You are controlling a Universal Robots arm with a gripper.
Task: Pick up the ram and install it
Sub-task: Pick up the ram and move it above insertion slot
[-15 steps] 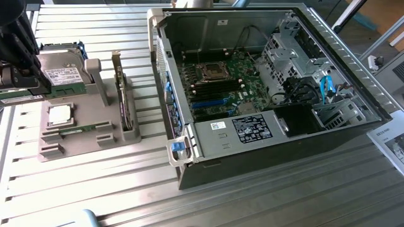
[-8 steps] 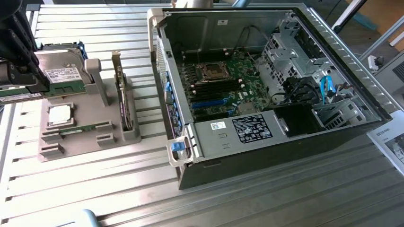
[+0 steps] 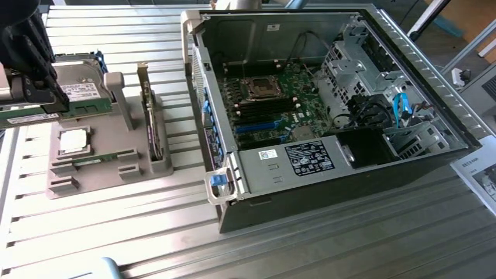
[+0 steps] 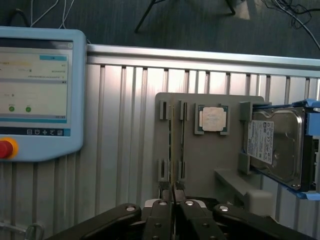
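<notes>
Wrist view: black two-finger gripper [image 4: 173, 190] clamped tight on the ram [image 4: 171, 150], a long thin green circuit-board stick seen edge-on, running fwd from the fingertips over the grey plastic parts holder [image 4: 210, 160]. Beyond, on the holder: square silver cpu chip [image 4: 212, 119] in its pocket, silver boxy hard drive [image 4: 277, 145] w/ white label beside it. Light-blue teach pendant [image 4: 35, 90] w/ red stop button [image 4: 5, 148] lies on the ribbed aluminium table [image 4: 120, 125]. Exterior view: gripper + ram at that view's left, white label strip showing, near the hard drive. Second green stick [image 3: 101, 158] lies in a holder slot, tall expansion card [image 3: 150, 116] stands upright, open dark pc case [image 3: 349, 186] w/ green motherboard [image 3: 271, 113] at the view's right.
</notes>
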